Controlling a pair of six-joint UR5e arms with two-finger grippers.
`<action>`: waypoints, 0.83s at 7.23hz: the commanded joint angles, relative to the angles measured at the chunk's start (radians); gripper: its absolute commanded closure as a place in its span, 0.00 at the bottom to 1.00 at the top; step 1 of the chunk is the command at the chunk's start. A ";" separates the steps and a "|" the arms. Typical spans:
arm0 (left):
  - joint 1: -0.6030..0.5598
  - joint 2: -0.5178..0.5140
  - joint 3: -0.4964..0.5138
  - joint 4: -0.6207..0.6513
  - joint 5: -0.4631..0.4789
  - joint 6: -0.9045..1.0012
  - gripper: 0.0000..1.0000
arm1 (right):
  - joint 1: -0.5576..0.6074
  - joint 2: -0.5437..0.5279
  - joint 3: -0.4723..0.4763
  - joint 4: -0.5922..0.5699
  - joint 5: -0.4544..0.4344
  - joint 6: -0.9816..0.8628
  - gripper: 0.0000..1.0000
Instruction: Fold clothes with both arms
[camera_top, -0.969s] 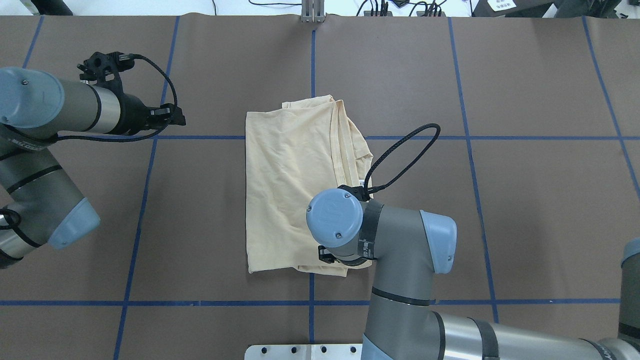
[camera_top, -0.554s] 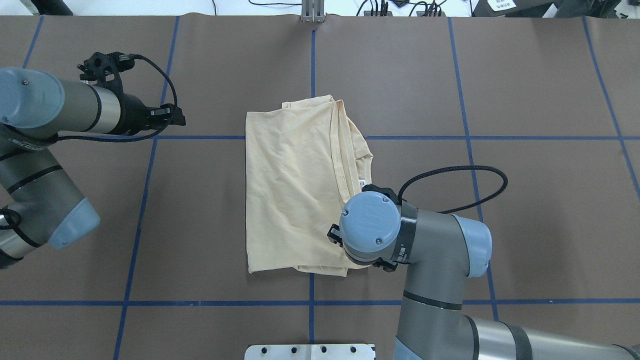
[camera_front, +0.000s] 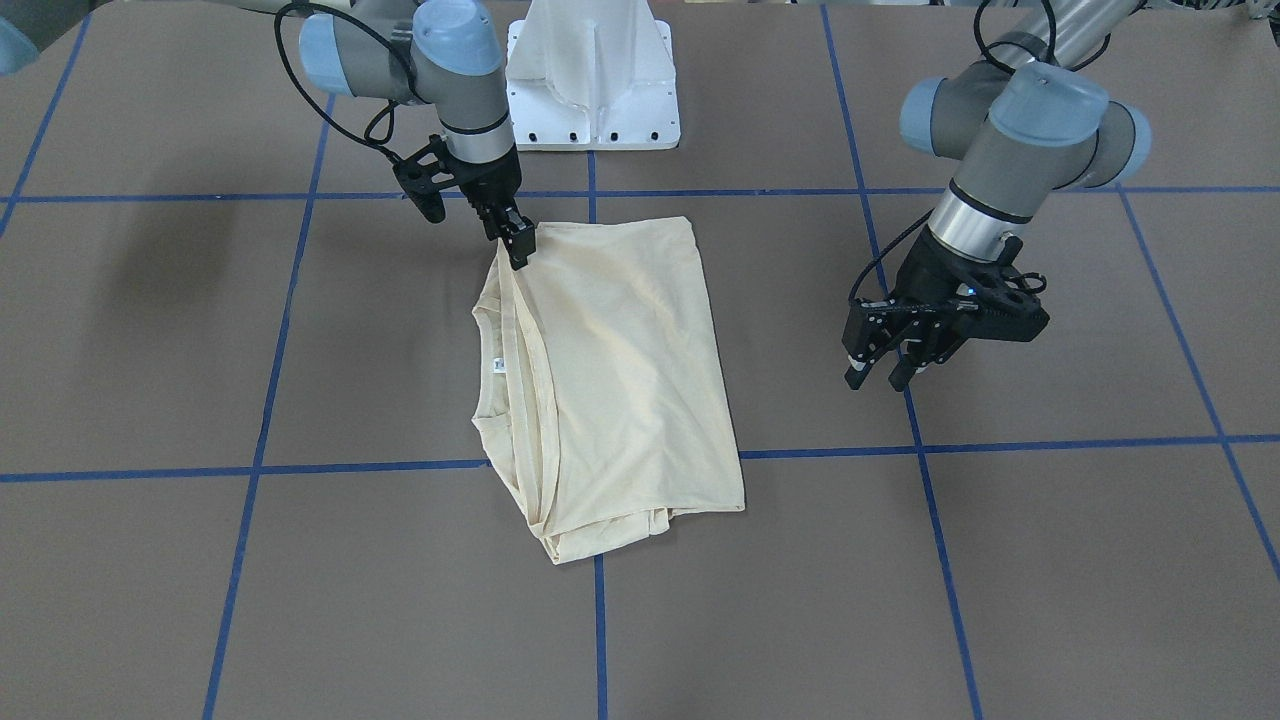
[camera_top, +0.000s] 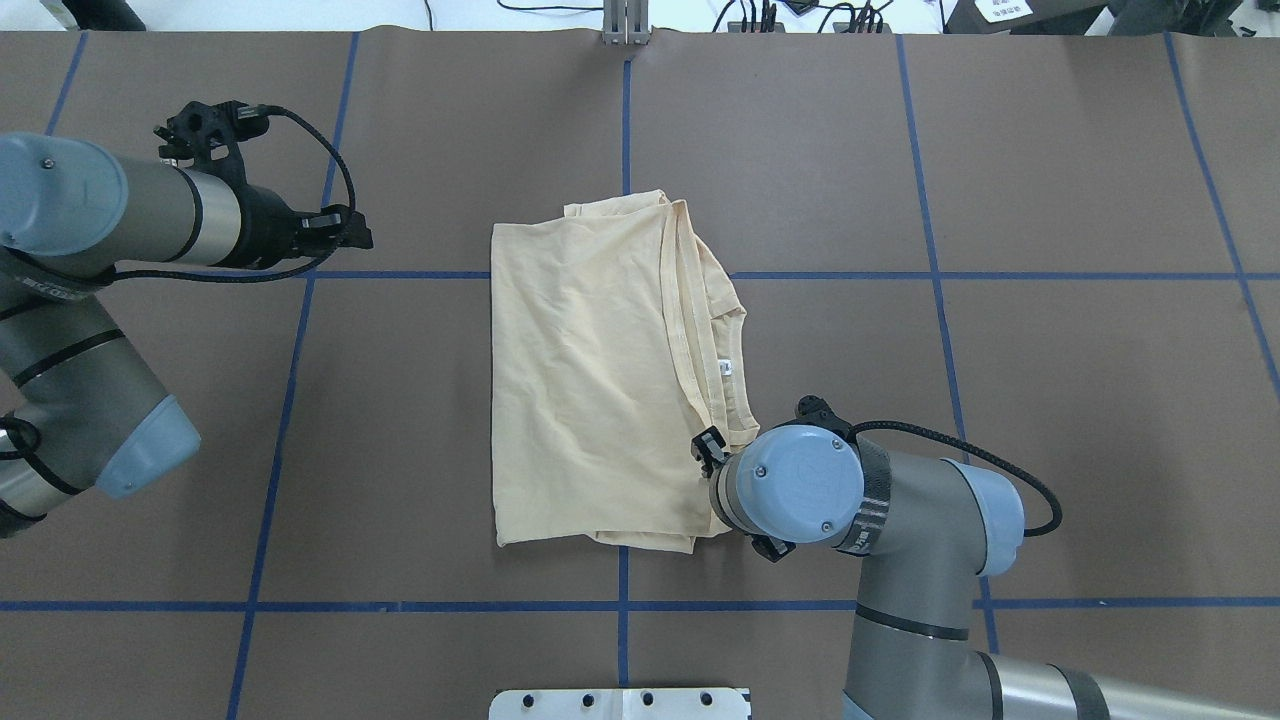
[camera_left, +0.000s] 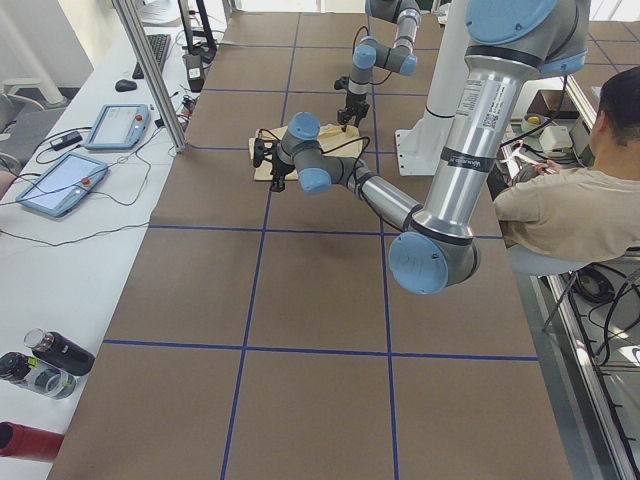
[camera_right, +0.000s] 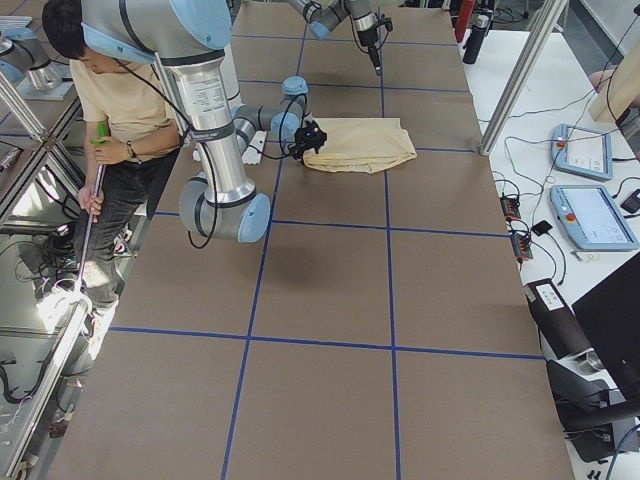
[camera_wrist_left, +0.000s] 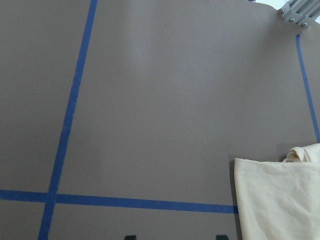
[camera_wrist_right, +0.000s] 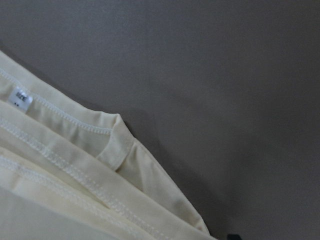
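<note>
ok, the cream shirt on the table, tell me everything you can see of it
The pale cream-yellow thin-fabric T-shirt lies folded into a wrinkled rectangle, flat on the brown table with blue tape lines. Its ribbed round neck with a small white label shows along the robot's-right edge; no print shows. The right pincer meets its corner nearest the robot; whether it grips is unclear.

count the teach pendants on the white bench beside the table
2. Both lie on the white bench beside the table: one teach pendant by the metal post, the other nearer the left-side camera. More could be out of frame.
</note>
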 joint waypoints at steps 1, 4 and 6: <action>-0.001 0.002 -0.011 0.001 0.001 -0.008 0.38 | -0.002 0.001 -0.003 0.007 -0.032 0.051 0.31; -0.001 0.002 -0.011 0.001 0.001 -0.008 0.38 | -0.005 0.001 -0.026 0.010 -0.042 0.051 0.31; -0.001 0.002 -0.011 0.001 -0.001 -0.008 0.38 | -0.008 0.004 -0.029 0.011 -0.042 0.052 0.45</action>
